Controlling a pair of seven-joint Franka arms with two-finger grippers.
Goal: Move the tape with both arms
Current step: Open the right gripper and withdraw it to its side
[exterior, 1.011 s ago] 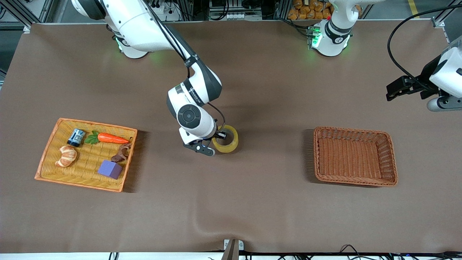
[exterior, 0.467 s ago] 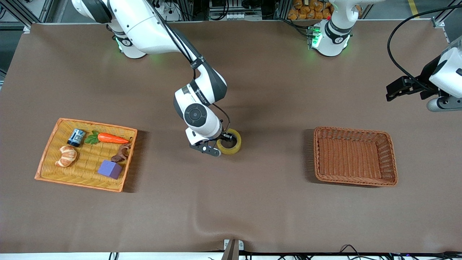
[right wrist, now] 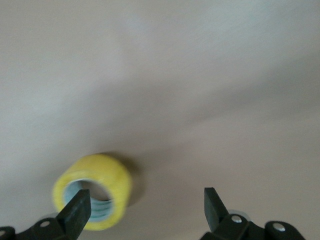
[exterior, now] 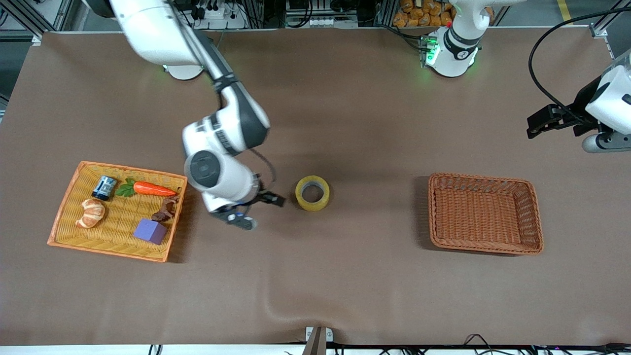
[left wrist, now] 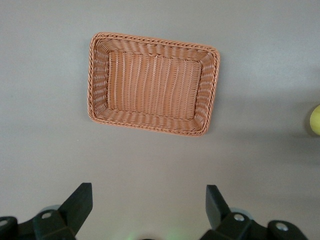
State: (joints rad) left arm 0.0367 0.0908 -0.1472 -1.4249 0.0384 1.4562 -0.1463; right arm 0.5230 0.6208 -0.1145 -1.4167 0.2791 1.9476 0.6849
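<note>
The tape (exterior: 312, 193), a yellowish roll with a grey core, lies flat on the brown table midway between the two baskets, and nothing touches it. My right gripper (exterior: 260, 211) hangs open and empty over the table between the tape and the orange tray. In the right wrist view the tape (right wrist: 95, 191) shows beside one of the fingers (right wrist: 77, 210), outside the gripper (right wrist: 146, 210). My left gripper (exterior: 533, 127) waits open and empty, high over the left arm's end of the table. In the left wrist view the gripper (left wrist: 149, 205) looks down on the brown basket (left wrist: 154, 84).
A brown wicker basket (exterior: 485, 213) stands empty toward the left arm's end. An orange tray (exterior: 69, 197) toward the right arm's end holds a carrot (exterior: 153, 189), a croissant (exterior: 91, 212), a small can (exterior: 104, 187) and a purple cube (exterior: 150, 231).
My right gripper has opened and let go of the tape, then pulled away toward the orange tray. The tape stays on the table. The left arm has not moved.
</note>
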